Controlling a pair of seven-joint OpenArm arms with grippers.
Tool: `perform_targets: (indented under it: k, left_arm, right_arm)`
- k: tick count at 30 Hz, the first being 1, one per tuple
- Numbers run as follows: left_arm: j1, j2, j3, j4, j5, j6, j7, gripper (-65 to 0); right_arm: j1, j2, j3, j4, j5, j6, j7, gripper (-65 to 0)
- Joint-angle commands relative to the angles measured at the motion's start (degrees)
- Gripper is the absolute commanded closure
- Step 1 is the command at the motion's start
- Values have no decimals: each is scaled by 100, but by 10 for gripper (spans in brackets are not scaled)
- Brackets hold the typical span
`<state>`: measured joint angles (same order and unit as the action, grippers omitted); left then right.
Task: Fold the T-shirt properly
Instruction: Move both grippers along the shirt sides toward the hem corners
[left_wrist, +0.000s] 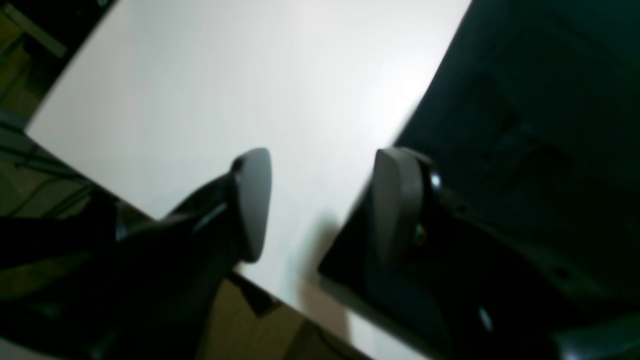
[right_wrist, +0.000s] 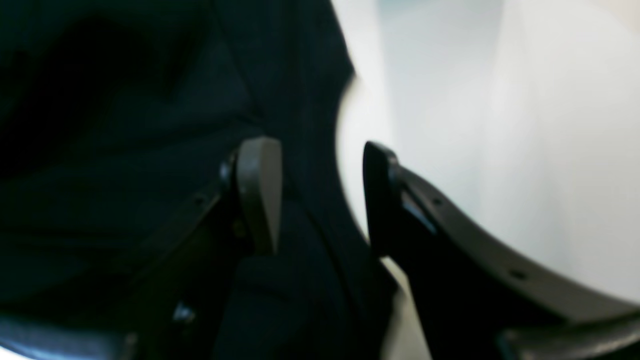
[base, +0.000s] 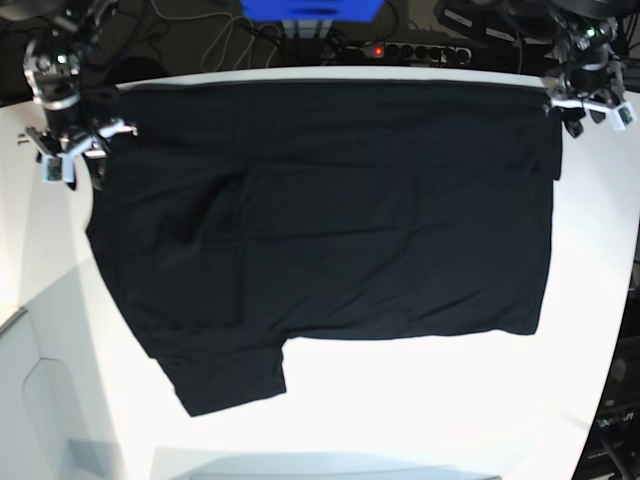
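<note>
The black T-shirt (base: 330, 220) lies spread flat across the white table (base: 420, 400), with one sleeve (base: 225, 375) sticking out toward the front. My left gripper (base: 585, 112) hovers at the shirt's far right corner. In the left wrist view it (left_wrist: 320, 205) is open, with bare table between its fingers and the T-shirt (left_wrist: 525, 100) just beside one finger. My right gripper (base: 75, 155) is at the far left corner. Up close it (right_wrist: 320, 200) is open too, and the edge of the T-shirt (right_wrist: 125, 125) runs under the gap without being pinched.
Behind the table's far edge sit a power strip with a red light (base: 400, 50), a blue box (base: 310, 10) and tangled cables. The table's corner and the floor below show in the left wrist view (left_wrist: 30, 130).
</note>
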<state>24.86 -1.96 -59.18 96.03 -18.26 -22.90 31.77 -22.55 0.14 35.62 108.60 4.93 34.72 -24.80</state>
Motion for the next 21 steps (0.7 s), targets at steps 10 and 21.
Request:
perform_targets:
  k: [10,21]
  left_arm:
    - [-1313,-108,6,248,-16,17,-148,-320]
    - [-2754,-459,946,-728,1409,-18,-175,-347]
  right_arm:
    - [2145,351,-779,-552,65,58,-1331,-274]
    - [4430,966,-1395,-3884,65,49,-681,-275]
